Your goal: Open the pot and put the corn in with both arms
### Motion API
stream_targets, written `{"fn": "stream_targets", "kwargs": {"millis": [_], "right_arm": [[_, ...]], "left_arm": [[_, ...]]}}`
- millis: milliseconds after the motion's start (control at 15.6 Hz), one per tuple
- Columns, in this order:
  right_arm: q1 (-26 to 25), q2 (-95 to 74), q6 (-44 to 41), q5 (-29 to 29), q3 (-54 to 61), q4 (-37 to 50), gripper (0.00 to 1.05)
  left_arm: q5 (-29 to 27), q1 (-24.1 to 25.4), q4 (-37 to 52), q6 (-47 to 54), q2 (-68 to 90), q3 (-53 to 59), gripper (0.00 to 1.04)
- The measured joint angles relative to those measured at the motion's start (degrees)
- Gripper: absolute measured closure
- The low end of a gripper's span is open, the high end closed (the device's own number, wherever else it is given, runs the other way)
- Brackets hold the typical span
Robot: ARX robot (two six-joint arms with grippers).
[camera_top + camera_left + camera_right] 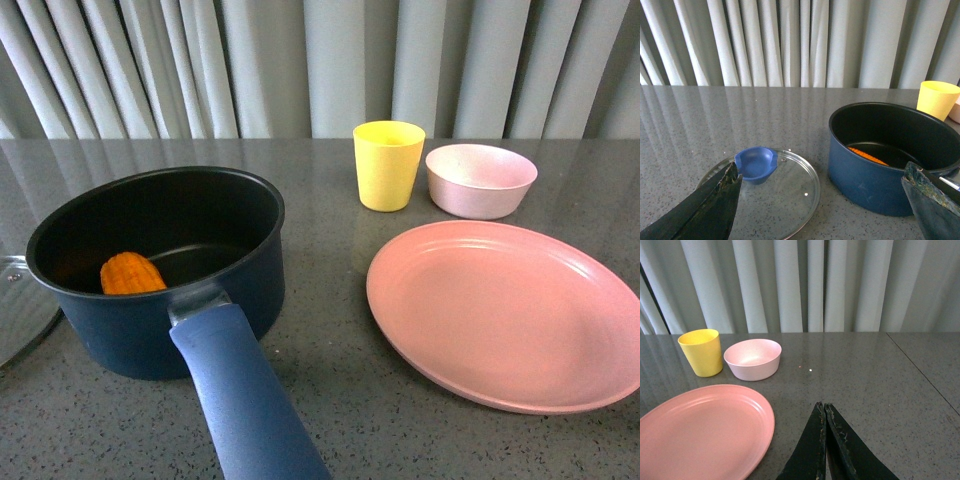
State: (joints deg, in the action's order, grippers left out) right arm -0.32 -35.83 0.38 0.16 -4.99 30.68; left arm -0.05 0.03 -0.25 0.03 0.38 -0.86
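The corn point(132, 274), a glossy orange cob with rows of kernels, lies inside the pot point(160, 270) on its black floor, against the near wall by the handle root. The pot is a deep navy saucepan, matte black within, with a thick blue handle point(245, 400) reaching toward the camera in the front view; it stands open on the grey speckled counter point(330, 400).

The left fingers point(822, 200) are spread wide and hold nothing, hovering low over the counter. One dark, scuffed fingertip point(727, 182) sits just beside the lid's blue knob point(756, 162); the other is in front of the pot's outer wall. The glass lid point(785, 192), steel-rimmed, lies flat on the counter between them, just beside the pot and apart from it.

The right fingers point(824, 412) are pressed together, tips meeting, with nothing between them, poised above bare counter. Off to one side of them lies a wide, smooth pink plate point(700, 430), empty, with shallow ridges inside its rim. Beyond the plate stand a yellow cup point(701, 352) and a small pale pink bowl point(752, 359), close together, both showing nothing inside. Pleated grey curtains point(300, 65) hang behind the counter.
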Motion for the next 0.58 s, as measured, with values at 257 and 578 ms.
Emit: {"fn": "stream_targets", "kwargs": {"millis": [257,578], "right_arm": [[0.0,7.3,0.0,0.0,2.3,-5.2,1.03],[0.0,15.2,0.0,0.0,4.3,-9.7,1.03]], "left_arm": [[0.0,0.0,0.0,0.0,0.0,0.0,0.07],[0.0,0.0,0.0,0.0,0.0,0.0,0.07]]}}
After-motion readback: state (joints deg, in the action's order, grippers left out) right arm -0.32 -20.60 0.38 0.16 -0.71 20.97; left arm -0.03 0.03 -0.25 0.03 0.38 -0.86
